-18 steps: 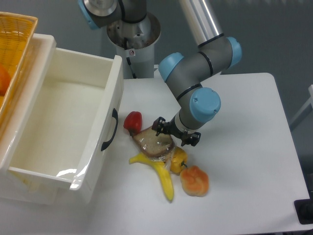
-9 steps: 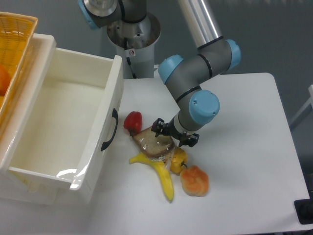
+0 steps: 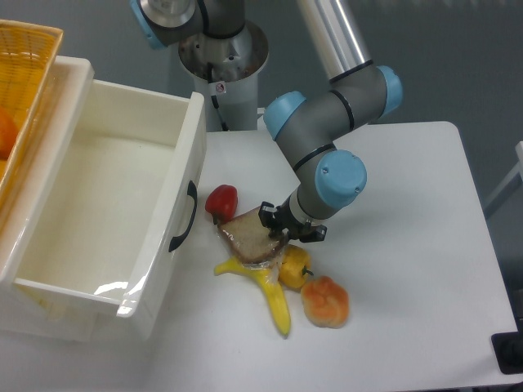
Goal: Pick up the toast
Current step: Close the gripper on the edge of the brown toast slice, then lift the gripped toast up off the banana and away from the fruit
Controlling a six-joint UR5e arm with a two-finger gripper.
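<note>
Item: flat brown plastic-wrapped toast slice, resting on the yellow banana between red pepper and yellow pepper. Black two-finger gripper clamped on its right edge. Handling: lift straight up, slowly; the shiny wrap looks slippery.

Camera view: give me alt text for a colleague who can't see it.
The gripper is at the right edge of the plastic-wrapped toast, which lies beside a red pepper, banana and yellow pepper on the white table. An open white drawer stands left.
</note>
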